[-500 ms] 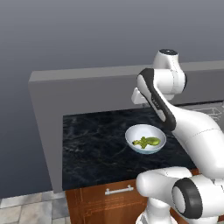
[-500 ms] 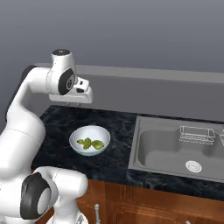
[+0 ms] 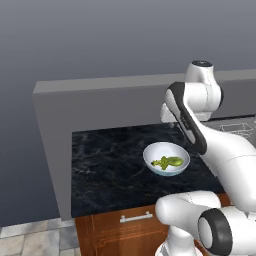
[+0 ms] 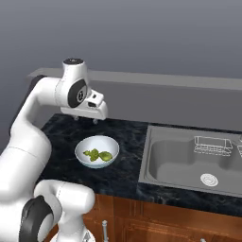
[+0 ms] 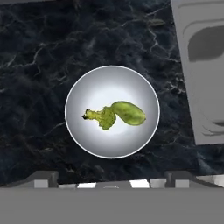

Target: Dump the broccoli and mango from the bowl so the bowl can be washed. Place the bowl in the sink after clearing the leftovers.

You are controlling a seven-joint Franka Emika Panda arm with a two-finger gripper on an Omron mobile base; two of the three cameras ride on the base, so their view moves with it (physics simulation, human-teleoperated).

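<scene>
Broccoli point(image 5: 102, 118) touching mango point(image 5: 128, 113) mid-frame in bowl point(image 5: 83, 135), gripper point(image 4: 85, 118) hovering above, fingers spread wide open.

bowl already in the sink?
No, the bowl sits on the dark counter left of the sink, with the broccoli and mango inside it.

Open dark tabletop point(image 5: 39, 65) all round the bowl point(image 5: 87, 135), nothing crowding its rim. Clear air straight down from above. Grey back wall point(image 4: 156, 101) closing off the far side. Sink point(image 4: 175, 158) open to the right, wire rack point(image 4: 211, 144) at its far end.
</scene>
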